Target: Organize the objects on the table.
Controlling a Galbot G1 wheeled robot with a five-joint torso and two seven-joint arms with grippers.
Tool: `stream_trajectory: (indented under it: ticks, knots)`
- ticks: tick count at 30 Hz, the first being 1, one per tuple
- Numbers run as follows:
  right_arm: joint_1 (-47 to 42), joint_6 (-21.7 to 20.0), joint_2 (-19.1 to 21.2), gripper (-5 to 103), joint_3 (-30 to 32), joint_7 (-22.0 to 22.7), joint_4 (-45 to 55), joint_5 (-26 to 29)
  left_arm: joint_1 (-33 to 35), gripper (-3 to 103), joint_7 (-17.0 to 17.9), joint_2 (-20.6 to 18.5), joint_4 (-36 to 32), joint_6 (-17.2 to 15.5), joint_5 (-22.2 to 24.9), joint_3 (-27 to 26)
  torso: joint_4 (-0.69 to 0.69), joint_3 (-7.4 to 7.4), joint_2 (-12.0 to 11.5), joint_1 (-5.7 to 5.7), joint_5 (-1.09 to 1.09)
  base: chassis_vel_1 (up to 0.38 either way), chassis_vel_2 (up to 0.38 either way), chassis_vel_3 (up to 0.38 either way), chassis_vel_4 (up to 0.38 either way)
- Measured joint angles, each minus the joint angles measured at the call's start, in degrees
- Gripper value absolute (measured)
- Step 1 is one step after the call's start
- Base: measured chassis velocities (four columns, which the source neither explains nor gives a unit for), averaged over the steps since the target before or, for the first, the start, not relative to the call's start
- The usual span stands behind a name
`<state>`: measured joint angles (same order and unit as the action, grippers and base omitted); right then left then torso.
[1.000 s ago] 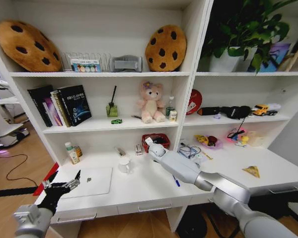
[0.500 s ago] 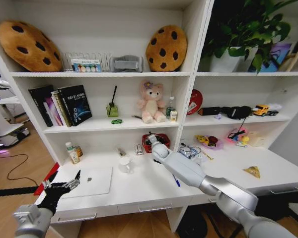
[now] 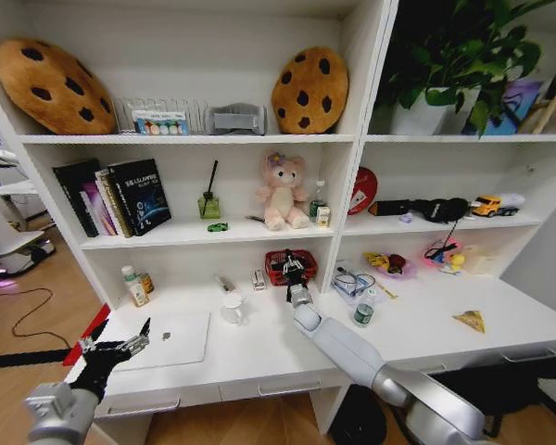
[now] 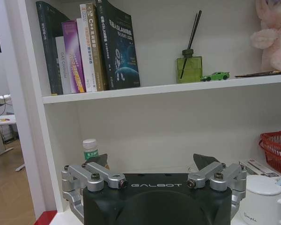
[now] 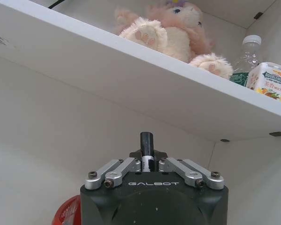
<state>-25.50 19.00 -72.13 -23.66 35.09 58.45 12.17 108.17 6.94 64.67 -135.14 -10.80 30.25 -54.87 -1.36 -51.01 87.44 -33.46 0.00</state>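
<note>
Right end effector [image 3: 295,274] is raised above the surface [image 3: 259,348], just in front of the red basket [image 3: 290,266] at the back. The right wrist view shows its fingers [image 5: 126,168] drawn narrow around a black pen [image 5: 146,152], which stands up between them, tip toward the shelf [image 5: 131,79] overhead. Judgement: the upright hold suits dropping the pen into a container, probably the basket directly ahead or the white mug [image 3: 232,309] off to its left.

Left end effector [image 3: 111,352] hovers at the near left corner of the surface, fingers [image 4: 100,161] spread wide with nothing between them. The silver laptop [image 3: 171,338] lies flat just beside it on the right. This arm appears idle.

Other task items relative to the right end effector: the clear bottle [image 3: 363,313] with green label stands near, to its right. The yellow triangular piece [image 3: 471,321] is well apart, farther right. The green toy car [image 3: 218,226] sits on the shelf above and to the left.

Risk: the shelf edge is close overhead; lifting higher could knock the pen.
</note>
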Motion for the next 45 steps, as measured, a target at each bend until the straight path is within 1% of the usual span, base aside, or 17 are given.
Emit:
stream_trajectory:
  ticks: [10, 13, 24, 25, 27, 29, 32, 34, 35, 37, 38, 39, 40, 41, 42, 43, 45]
  knots:
    - [-2.4, 2.2, 0.7, 10, 2.3, 1.3, 0.1, -2.7, 0.0, 100, 0.0, 0.0, 0.0, 0.0, 0.0, 0.0, -0.01, 0.0, 0.0, 0.0, 0.0, 0.0, 0.0, 0.0, 0.0]
    - [-3.5, 2.3, 0.8, 24, 3.1, 1.7, 0.2, -2.7, 0.0, 100, 0.0, 0.0, 0.0, 0.0, 0.0, 0.0, -0.01, 0.0, 0.0, 0.0, 0.0, 0.0, 0.0, 0.0, 0.0]
    - [-4.8, 2.4, 0.2, 50, 3.9, 1.7, -0.1, -3.3, 0.0, 100, 0.0, 0.0, 0.0, 0.0, 0.0, 0.0, 0.0, 0.0, 0.0, 0.0, 0.0, 0.0, 0.0, 0.0, 0.0]
    - [-5.2, 2.5, 0.3, 59, 4.0, 1.8, 0.1, -3.5, 0.0, 100, 0.0, 0.0, 0.0, 0.0, 0.0, 0.0, 0.0, 0.0, 0.0, 0.0, 0.0, 0.0, 0.0, 0.0, 0.0]
    - [-5.5, 2.7, 0.5, 62, 4.2, 2.1, 0.3, -3.8, 0.0, 100, 0.0, 0.0, 0.0, 0.0, 0.0, 0.0, 0.0, 0.0, 0.0, 0.0, 0.0, 0.0, 0.0, 0.0, 0.0]
    - [-6.0, 3.1, 1.1, 72, 4.6, 2.4, 2.0, -3.4, 0.0, 100, 0.0, 0.0, 0.0, 0.0, 0.0, 0.0, -0.01, 0.0, 0.0, 0.0, 0.01, 0.0, 0.0, 0.0, 0.0]
    - [-6.2, 3.2, 1.5, 78, 4.8, 2.6, 3.4, -3.0, 0.0, 100, 0.0, 0.0, 0.0, 0.0, 0.0, 0.0, 0.0, 0.0, 0.0, 0.0, 0.0, 0.0, 0.0, 0.0, 0.0]
    - [-7.0, -0.3, 4.2, 88, 5.0, 4.5, 11.4, -2.3, 0.0, 100, 0.0, 0.0, 0.0, 0.0, 0.0, 0.0, 0.02, 0.0, 0.0, 0.0, 0.02, 0.0, 0.0, 0.0, 0.0]
    - [-7.0, -0.3, 4.2, 88, 5.0, 4.5, 11.4, -2.3, 0.0, 100, 0.0, 0.0, 0.0, 0.0, 0.0, 0.0, 0.02, 0.0, 0.0, 0.0, 0.02, 0.0, 0.0, 0.0, 0.0]
    - [-8.1, -10.3, 11.2, 99, 4.5, 6.4, 25.1, 5.2, 0.0, 100, 0.0, 0.0, 0.0, 0.0, 0.0, 0.0, -0.03, 0.01, 0.0, 0.0, -0.03, 0.0, 0.0, 0.0, 0.0]
    - [-8.3, -13.5, 12.8, 99, 3.9, 7.7, 28.9, 8.5, 0.0, 100, 0.0, 0.0, 0.0, 0.0, 0.0, 0.0, -0.04, 0.01, 0.0, 0.0, 0.0, 0.0, 0.0, 0.0, 0.0]
    - [-8.3, -13.5, 12.8, 99, 3.9, 7.7, 28.9, 8.5, 0.0, 100, 0.0, 0.0, 0.0, 0.0, 0.0, 0.0, -0.04, 0.01, 0.0, 0.0, 0.0, 0.0, 0.0, 0.0, 0.0]
    - [-8.4, -17.2, 14.3, 99, 3.6, 9.4, 32.5, 11.9, 0.0, 100, 0.0, 0.0, 0.0, 0.0, 0.0, 0.0, -0.03, 0.0, 0.0, 0.0, 0.03, 0.0, 0.0, 0.0, 0.0]
    - [-8.5, -27.1, 17.5, 100, 3.3, 14.1, 41.6, 22.4, 0.0, 100, 0.0, 0.0, 0.0, 0.0, 0.0, 0.0, -0.01, 0.01, 0.0, 0.0, 0.02, 0.0, 0.0, 0.0, 0.0]
    - [-8.3, -33.1, 19.4, 100, 3.4, 17.4, 46.7, 29.3, 0.0, 100, 0.0, 0.0, 0.0, 0.0, 0.0, 0.0, 0.0, 0.0, 0.0, 0.01, 0.01, 0.0, 0.0, 0.0, 0.0]
    - [-8.3, -33.1, 19.4, 100, 3.4, 17.4, 46.7, 29.3, 0.0, 100, 0.0, 0.0, 0.0, 0.0, 0.0, 0.0, 0.0, 0.0, 0.0, 0.01, 0.01, 0.0, 0.0, 0.0, 0.0]
    - [-6.4, -43.6, 23.6, 100, 5.2, 25.1, 58.8, 45.9, 0.0, 100, 0.0, 0.0, 0.0, 0.0, 0.0, 0.0, 0.0, 0.01, 0.0, 0.0, 0.01, 0.0, 0.0, 0.0, 0.0]
